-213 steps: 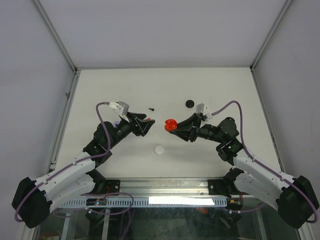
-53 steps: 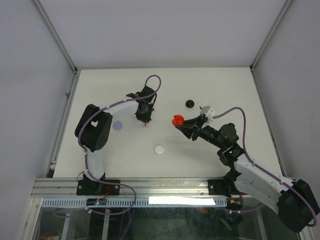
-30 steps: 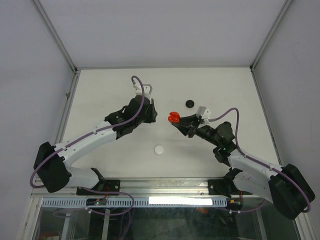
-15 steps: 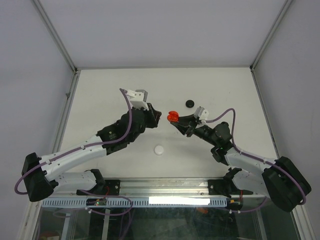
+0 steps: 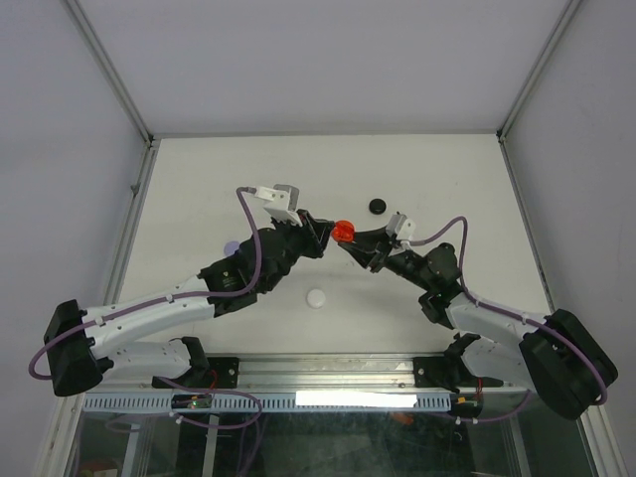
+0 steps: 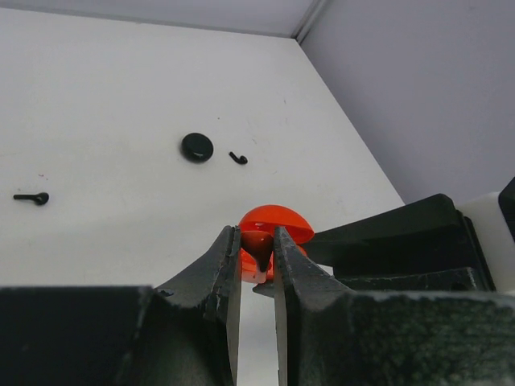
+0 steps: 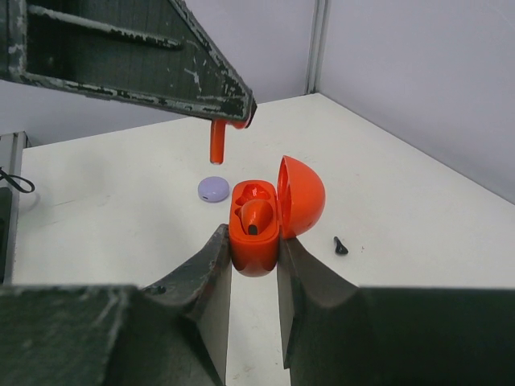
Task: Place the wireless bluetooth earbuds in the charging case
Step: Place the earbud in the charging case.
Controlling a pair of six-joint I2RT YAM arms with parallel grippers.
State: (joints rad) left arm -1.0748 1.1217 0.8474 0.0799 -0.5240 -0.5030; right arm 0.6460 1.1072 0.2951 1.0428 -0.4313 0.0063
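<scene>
My right gripper [image 7: 253, 239] is shut on the base of an open red charging case [image 7: 256, 241], held above the table with its lid [image 7: 302, 196] swung to the right. One red earbud [image 7: 258, 215] sits in the case, and the slot behind it is empty. My left gripper [image 6: 257, 234] is shut on a second red earbud [image 6: 259, 246]. In the right wrist view that earbud's stem [image 7: 217, 141] hangs just above and left of the case. From above, the left gripper [image 5: 325, 233] and the right gripper [image 5: 349, 241] meet at the case [image 5: 343, 231].
A black case [image 5: 378, 206] lies at the back right, with a black earbud [image 6: 237, 158] beside it and another [image 6: 32, 198] further left. A lavender case [image 7: 214, 189] lies under the left arm. A white case [image 5: 316, 297] sits nearer the front.
The left arm has swung right and carried the red earbud up to the open case. The right gripper with the case has shifted toward the back and come down a little.
</scene>
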